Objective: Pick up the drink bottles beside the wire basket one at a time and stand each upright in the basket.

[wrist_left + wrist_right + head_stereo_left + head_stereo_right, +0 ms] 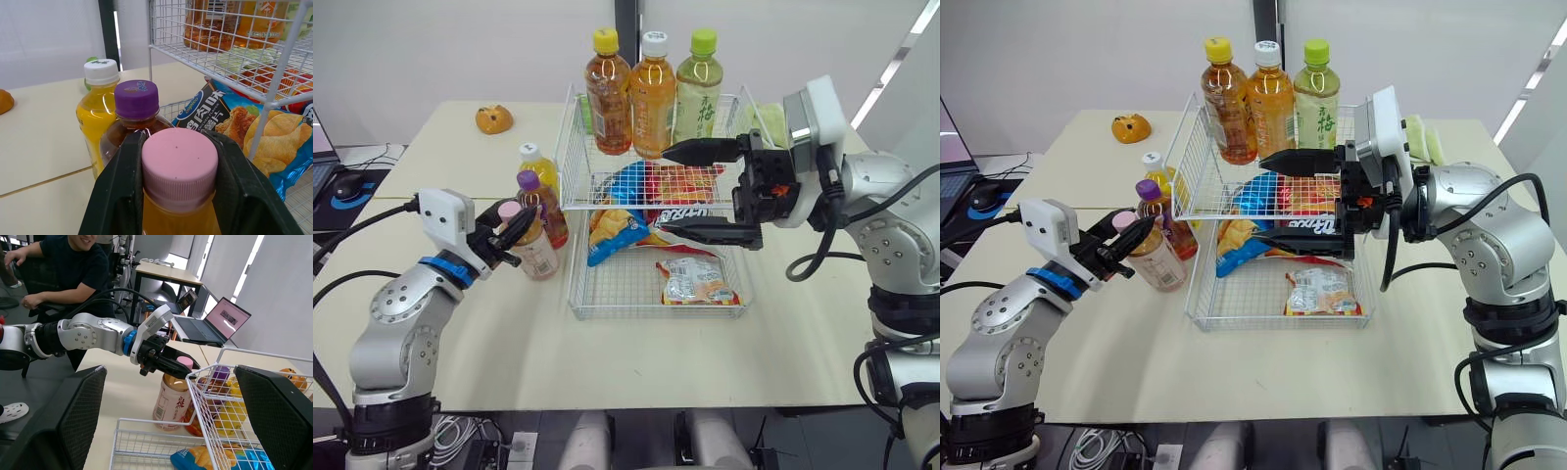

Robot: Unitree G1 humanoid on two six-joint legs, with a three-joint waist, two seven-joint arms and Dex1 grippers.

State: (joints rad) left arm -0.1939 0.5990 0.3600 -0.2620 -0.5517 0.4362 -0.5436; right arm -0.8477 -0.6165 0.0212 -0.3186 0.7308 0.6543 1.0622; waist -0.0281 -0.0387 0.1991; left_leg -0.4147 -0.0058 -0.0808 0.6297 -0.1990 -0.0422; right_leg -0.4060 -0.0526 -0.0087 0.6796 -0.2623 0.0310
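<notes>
A pink-capped peach drink bottle [536,251] stands on the table just left of the two-tier wire basket [656,311]. My left gripper [516,231] is shut on its neck, and the fingers [122,186] flank the pink cap [179,166]. Behind it stand a purple-capped bottle [546,211] and a white-capped yellow bottle [536,164]. Three bottles stand upright on the basket's upper tier: yellow-capped [608,93], white-capped [652,98] and green-capped [699,93]. My right gripper [664,189] hangs wide open in front of the basket, holding nothing.
Snack bags [697,282] lie in the basket's lower tier and under the upper shelf. An orange toy [493,118] sits at the table's far left. A laptop and mouse [352,184] are off to the left. A person [73,264] sits behind my left arm.
</notes>
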